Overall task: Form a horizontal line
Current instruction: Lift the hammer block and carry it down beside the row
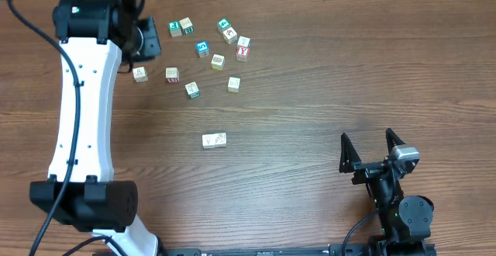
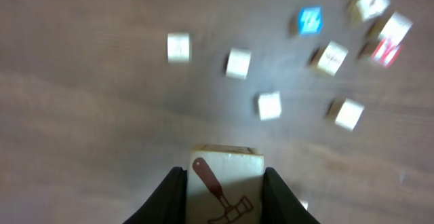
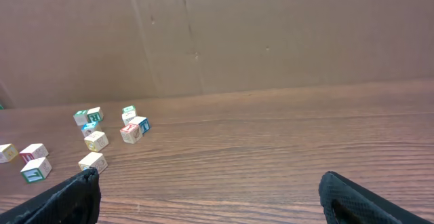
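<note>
Transport step: your left tool [image 2: 224, 191] pinches a hammer cube [image 2: 226, 168] near the surface's far edge; right tool [image 1: 370, 149] spread. Next: set it touching the end of the horizontal line [image 1: 214, 140], aligned.

I see my left arm [image 1: 81, 108] as a long white link dotted with dark screws, black joint housings at its 12 and 6 o'clock ends, and black cables [image 1: 31, 19] looping off. My right end effector [image 1: 372, 151] is black, with pointed fingers [image 1: 345, 153] and a grey cap [image 1: 404, 153].
</note>
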Robot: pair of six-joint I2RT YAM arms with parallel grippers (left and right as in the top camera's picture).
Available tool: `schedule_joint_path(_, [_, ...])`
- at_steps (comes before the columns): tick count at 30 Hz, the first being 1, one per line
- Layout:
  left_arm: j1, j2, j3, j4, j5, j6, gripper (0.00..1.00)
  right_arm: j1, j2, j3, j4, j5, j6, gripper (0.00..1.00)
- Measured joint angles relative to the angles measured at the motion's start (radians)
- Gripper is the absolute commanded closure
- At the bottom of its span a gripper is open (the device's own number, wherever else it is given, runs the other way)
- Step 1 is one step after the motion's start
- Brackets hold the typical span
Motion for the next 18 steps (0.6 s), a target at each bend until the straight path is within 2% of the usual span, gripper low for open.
schedule_joint_path(5, [0.0,0.01,-0.02,-0.101,0.006,-0.026,0.87,0.0,0.0,0.0,0.001,0.0,0.0,0.0])
schedule_joint_path(12, [-0.046,0.001,-0.056,-0.143,0.002,-0.043,0.87,0.0,0.0,0.0,0.001,0.0,0.0,0.0])
schedule_joint_path(18, [-0.105,-0.116,-0.156,-0.143,-0.048,-0.084,0.87,0.0,0.0,0.0,0.0,0.0,0.0,0.0])
